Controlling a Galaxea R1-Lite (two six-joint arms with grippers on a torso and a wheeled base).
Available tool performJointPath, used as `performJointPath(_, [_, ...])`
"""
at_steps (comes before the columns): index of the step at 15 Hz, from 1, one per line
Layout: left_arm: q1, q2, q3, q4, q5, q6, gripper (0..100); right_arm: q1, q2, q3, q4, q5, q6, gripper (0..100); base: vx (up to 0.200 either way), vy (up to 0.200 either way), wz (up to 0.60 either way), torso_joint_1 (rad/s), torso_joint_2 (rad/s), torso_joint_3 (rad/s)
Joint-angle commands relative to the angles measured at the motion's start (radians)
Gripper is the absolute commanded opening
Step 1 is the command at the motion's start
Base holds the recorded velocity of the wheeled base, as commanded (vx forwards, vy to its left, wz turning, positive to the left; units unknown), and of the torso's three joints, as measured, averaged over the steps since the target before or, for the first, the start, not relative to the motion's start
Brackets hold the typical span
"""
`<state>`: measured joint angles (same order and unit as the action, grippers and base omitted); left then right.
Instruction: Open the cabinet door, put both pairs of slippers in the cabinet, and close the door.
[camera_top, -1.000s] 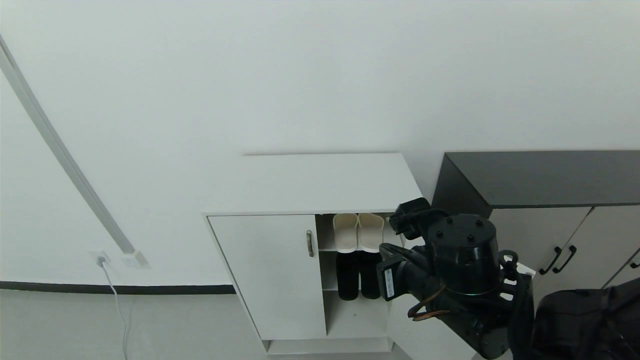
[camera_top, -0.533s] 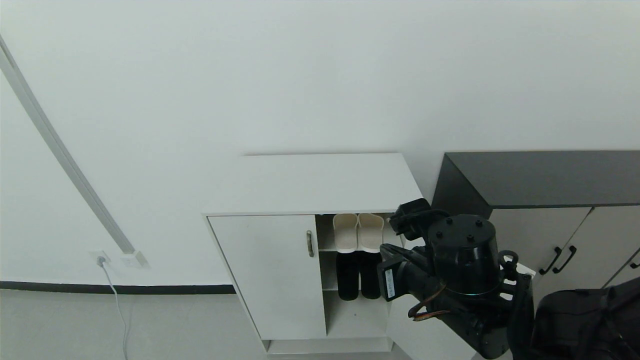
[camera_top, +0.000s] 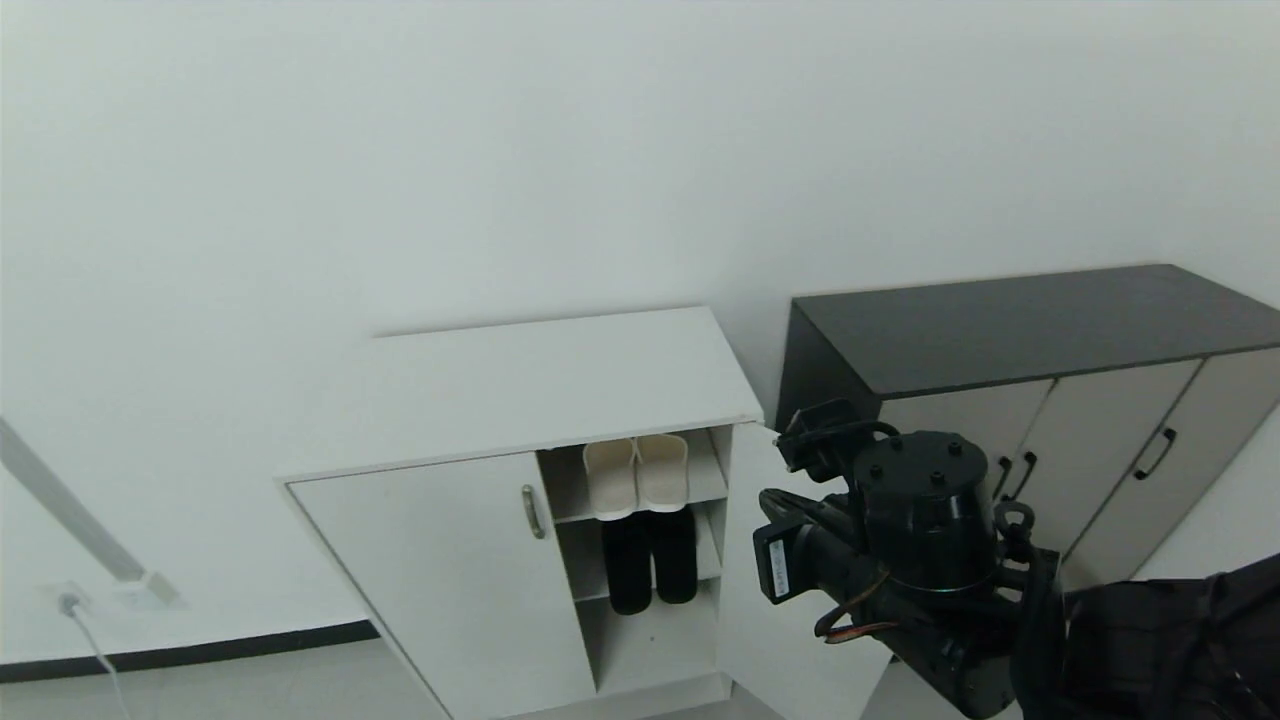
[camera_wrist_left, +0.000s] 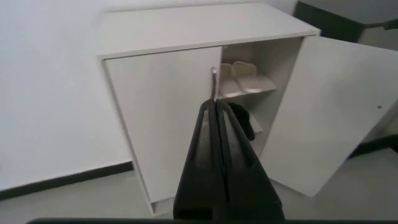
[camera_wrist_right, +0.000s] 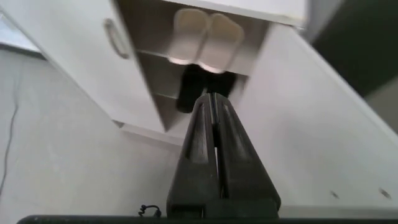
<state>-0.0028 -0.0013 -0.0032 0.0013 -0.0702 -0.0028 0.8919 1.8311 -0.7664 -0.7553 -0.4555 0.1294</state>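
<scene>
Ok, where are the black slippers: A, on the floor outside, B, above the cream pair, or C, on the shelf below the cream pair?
C: the black slippers sit inside the cabinet on the shelf directly under the cream slippers.

Right door (camera_top: 745, 600) stands open, giving access; cream slippers (camera_top: 636, 475) and black slippers (camera_top: 650, 560) fill two shelves (camera_top: 706, 482); left door (camera_top: 440, 580) shut.

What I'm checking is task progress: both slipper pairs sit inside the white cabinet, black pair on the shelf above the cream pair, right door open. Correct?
Not quite: the head view shows the cream pair on the upper shelf and the black pair on the shelf below it. Both are inside the white cabinet, and its right door is open.
</scene>
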Motion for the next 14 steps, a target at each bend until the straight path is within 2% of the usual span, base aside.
performJointPath(1, [0.0, 0.001, 0.0, 0.0, 0.0, 0.0, 0, -0.013, 0.013, -0.002, -0.001, 0.001, 0.001, 0, 0.0, 0.0, -0.6, -0.002, 0.0, 0.012])
performJointPath(8, [0.0, 0.001, 0.0, 0.0, 0.001, 0.0, 0, -0.031, 0.03, 0.002, -0.048, 0.0, -0.016, 0, 0.0, 0.0, 0.0, 0.0, 0.0, 0.0])
performJointPath(14, [0.001, 0.001, 0.0, 0.0, 0.001, -0.003, 0, -0.031, 0.042, 0.002, -0.07, -0.002, -0.024, 0, -0.2, 0.0, 0.0, -0.002, 0.0, 0.001])
